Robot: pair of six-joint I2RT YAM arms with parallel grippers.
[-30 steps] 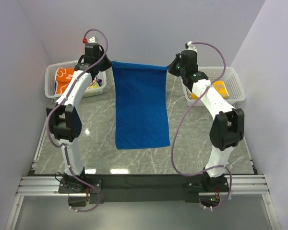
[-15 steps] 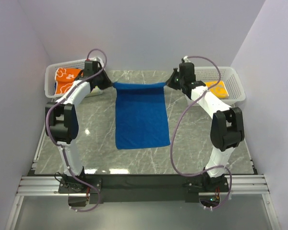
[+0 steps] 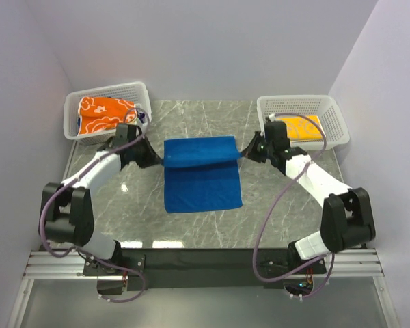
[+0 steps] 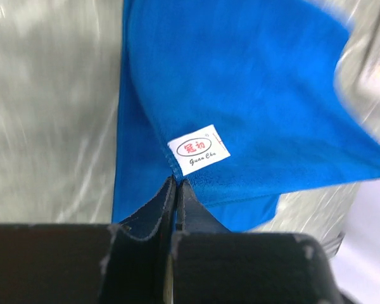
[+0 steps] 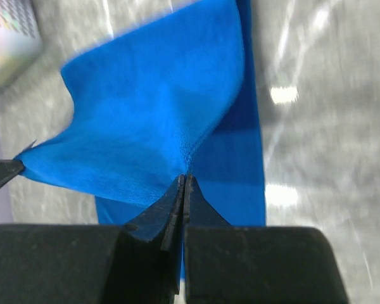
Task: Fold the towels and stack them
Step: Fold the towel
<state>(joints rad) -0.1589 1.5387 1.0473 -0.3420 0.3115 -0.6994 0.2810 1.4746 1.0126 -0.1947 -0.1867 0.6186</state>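
A royal blue towel (image 3: 201,174) lies on the marble table, its far half lifted and doubled toward me over the near half. My left gripper (image 3: 161,161) is shut on its left far corner, beside a white label (image 4: 198,149). My right gripper (image 3: 242,156) is shut on the right far corner (image 5: 185,170). Both wrist views show the blue cloth (image 4: 240,95) stretched between the two grips, just above the lower layer (image 5: 240,183). An orange towel with white flowers (image 3: 102,113) lies in the left basket. A yellow towel (image 3: 301,127) lies in the right basket.
A white mesh basket (image 3: 78,102) stands at the back left corner and another white mesh basket (image 3: 331,113) at the back right. Grey walls close in both sides and the back. The marble table (image 3: 294,219) shows bare around the blue towel.
Both grippers have dropped from high above the table's far end and come toward me, carrying the blue towel's far edge down and forward, so the hanging cloth now folds over its near half.
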